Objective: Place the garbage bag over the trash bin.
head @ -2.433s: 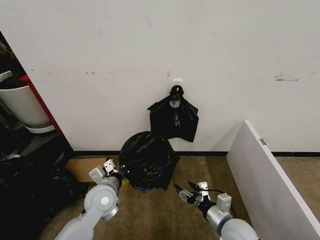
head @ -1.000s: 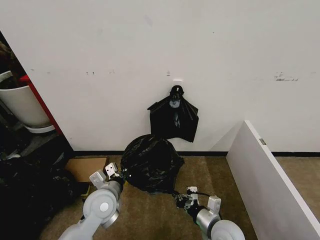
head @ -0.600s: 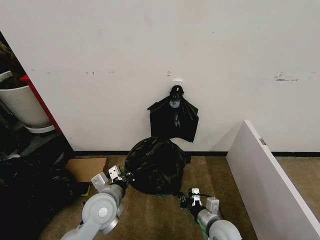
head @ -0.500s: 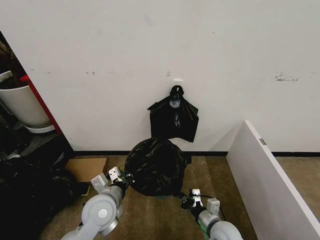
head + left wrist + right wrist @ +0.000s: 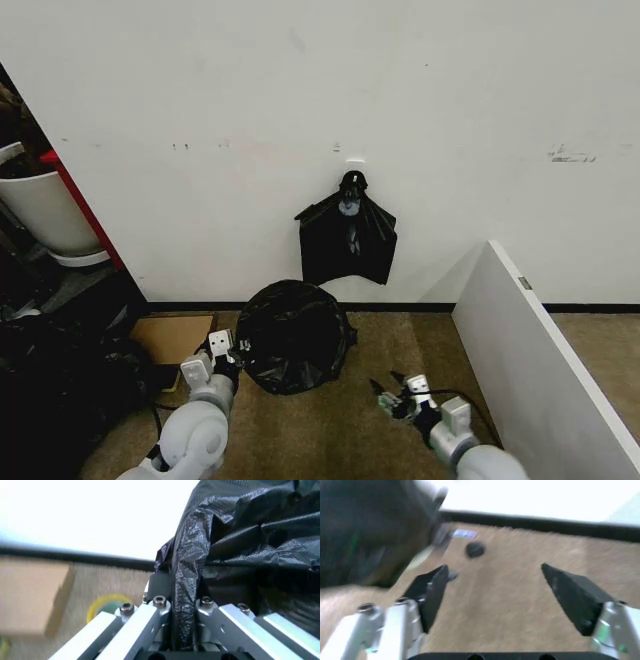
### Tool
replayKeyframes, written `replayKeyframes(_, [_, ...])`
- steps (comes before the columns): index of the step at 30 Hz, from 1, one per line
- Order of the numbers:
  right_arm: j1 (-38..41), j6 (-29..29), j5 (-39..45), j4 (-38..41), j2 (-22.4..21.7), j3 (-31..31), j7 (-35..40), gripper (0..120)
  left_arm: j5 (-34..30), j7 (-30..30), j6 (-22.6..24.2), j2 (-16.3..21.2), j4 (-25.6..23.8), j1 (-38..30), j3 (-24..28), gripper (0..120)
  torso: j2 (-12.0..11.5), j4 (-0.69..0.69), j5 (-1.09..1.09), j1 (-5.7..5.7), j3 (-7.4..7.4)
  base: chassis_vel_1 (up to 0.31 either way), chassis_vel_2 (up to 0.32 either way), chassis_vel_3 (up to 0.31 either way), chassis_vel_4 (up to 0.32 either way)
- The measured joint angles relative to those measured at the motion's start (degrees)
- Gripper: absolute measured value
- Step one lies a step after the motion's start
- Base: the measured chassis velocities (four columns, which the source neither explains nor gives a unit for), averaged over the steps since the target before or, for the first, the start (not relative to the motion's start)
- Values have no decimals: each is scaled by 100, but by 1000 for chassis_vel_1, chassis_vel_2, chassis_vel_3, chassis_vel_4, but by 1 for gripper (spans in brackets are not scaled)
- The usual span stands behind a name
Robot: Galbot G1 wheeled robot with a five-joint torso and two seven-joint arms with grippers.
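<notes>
1. I see the bag (image 5: 292,336) held up as a black, rounded mound above the carpet against the wall, just below the bunch of bags (image 5: 347,240) hanging from its hook.
2. My left gripper (image 5: 226,352) is at the bag's left edge, well above the floor. The left wrist view shows its fingers clenched on a twisted fold of the plastic (image 5: 186,592), so I have that side in hand.
3. My right gripper (image 5: 392,392) is in the air above the carpet to the right of the bag and clear of it. Its fingers (image 5: 431,592) are spread wide with bare carpet between them; it holds nothing.
4. I can hardly see the bin itself: only a bit of its pale wall shows under the black film. I judge from the domed shape that the bag is draped over it, but the pictures do not prove it.
5. Done, as I read it: the bag covers the top and sides that face me.
6. Left, as I read it: letting go on the left, and checking the bag's mouth is seated round the rim, which I cannot tell from here.
7. A cardboard box (image 5: 170,338) lies just left of my left arm.
</notes>
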Motion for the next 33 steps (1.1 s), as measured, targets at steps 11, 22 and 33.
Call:
replayKeyframes(11, [58,-480,1348,468,-525,1550,-1448,100,2176,2348,-1243,477,539,280,15,1,0,0,-1,0,0,0,0,0,0])
replayKeyframes(22, [289,-532,1857,322,-1140,1017,-2398,100,3107,3291,-2568,647,997,102,-88,1,0,0,-2,0,-1,0,0,0,0])
replayKeyframes(33, [593,-706,2101,321,-1212,87,-2626,100,3176,3894,-3368,726,1192,-72,16,1,0,0,-3,0,-1,0,0,0,0])
